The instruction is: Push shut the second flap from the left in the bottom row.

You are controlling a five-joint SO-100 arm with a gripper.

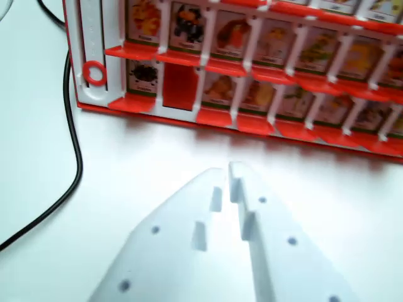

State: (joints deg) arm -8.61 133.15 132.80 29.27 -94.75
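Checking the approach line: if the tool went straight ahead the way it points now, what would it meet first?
Bare white table first, then probably the red-and-white plastic flap board, near the third or fourth bottom-row cell, right of the plain red one. The white tool looks shut; depth is unclear.

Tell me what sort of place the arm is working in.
Probably a tabletop or desk test setup: a plain white surface, a red-and-white picture-flap board game standing on it, and a loose black cable trailing across at the wrist view's left.
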